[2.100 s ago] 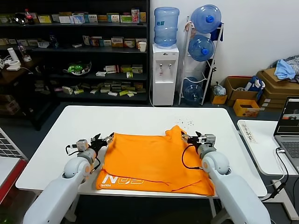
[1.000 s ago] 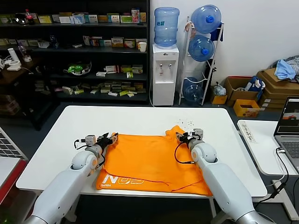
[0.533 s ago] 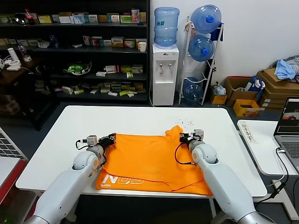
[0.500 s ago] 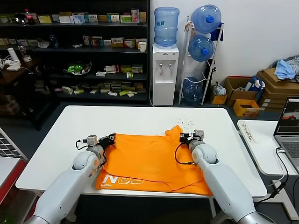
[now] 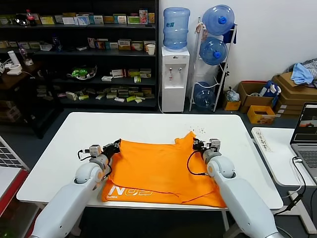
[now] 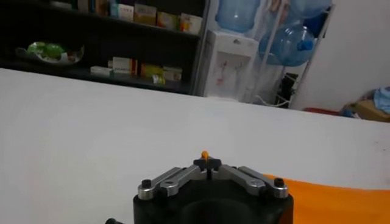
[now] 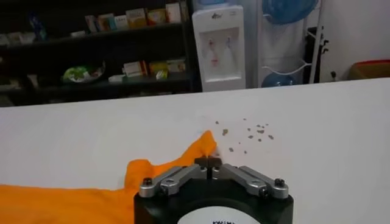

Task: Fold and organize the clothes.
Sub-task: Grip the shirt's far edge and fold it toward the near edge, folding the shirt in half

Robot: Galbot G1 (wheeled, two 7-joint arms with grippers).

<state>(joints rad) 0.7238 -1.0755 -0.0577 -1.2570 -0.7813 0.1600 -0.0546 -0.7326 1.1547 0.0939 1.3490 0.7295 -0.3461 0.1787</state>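
White table (image 5: 64, 148): both tools apparently pinching orange T-shirt (image 5: 158, 168) corners.

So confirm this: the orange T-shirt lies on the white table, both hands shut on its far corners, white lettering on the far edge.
Not quite. The head view shows the T-shirt's lettering on the near edge. The table, left hand and right hand are as you say.

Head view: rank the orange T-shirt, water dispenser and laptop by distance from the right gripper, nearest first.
1. orange T-shirt: its far corner is pinched in the shut right gripper.
2. laptop: on the side table, robot's right.
3. water dispenser: beyond the table's far edge.
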